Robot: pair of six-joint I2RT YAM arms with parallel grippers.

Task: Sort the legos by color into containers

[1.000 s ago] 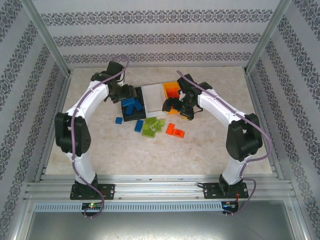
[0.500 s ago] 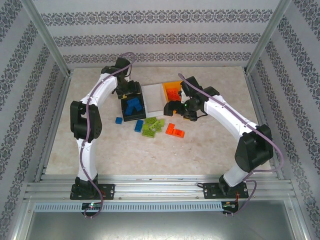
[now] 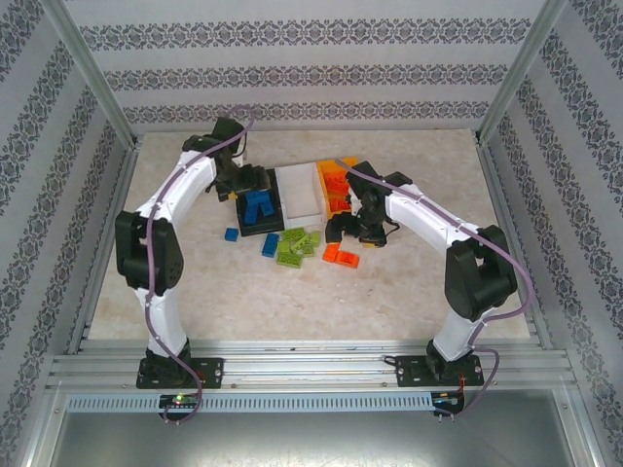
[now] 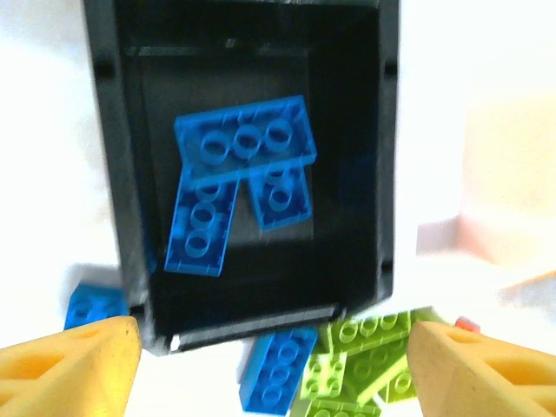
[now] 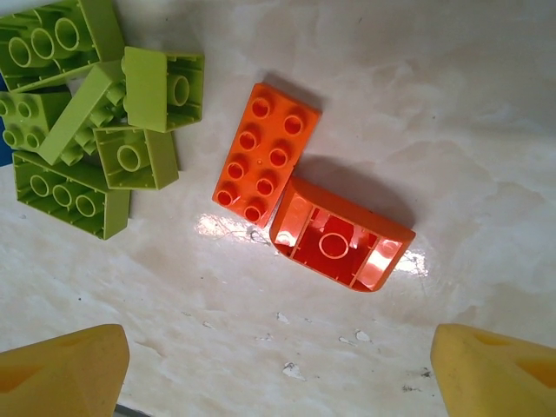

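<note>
The black bin (image 4: 109,174) holds three blue legos (image 4: 245,143). My left gripper (image 4: 274,373) hangs open above its near end, with nothing between the yellow fingers (image 4: 69,365). On the table below lie a blue brick (image 4: 278,369), another blue brick (image 3: 232,234) and a lime green pile (image 3: 297,245). My right gripper (image 5: 278,373) is open over bare table just short of two orange legos: a studded brick (image 5: 265,152) and an upside-down curved one (image 5: 343,236). In the top view the left gripper (image 3: 245,183) is at the black bin (image 3: 261,231) and the right gripper (image 3: 348,232) by the orange bricks (image 3: 341,256).
The white bin (image 3: 300,195) stands between the black bin and the orange bin (image 3: 334,173), which has orange bricks in it. The green pile (image 5: 87,113) lies just left of the orange bricks. Aluminium frame posts and patterned walls ring the table.
The right gripper has come from beside the orange bin toward the near side, down over the two orange bricks. The left arm's elbow shifted while its gripper stayed over the black bin.
</note>
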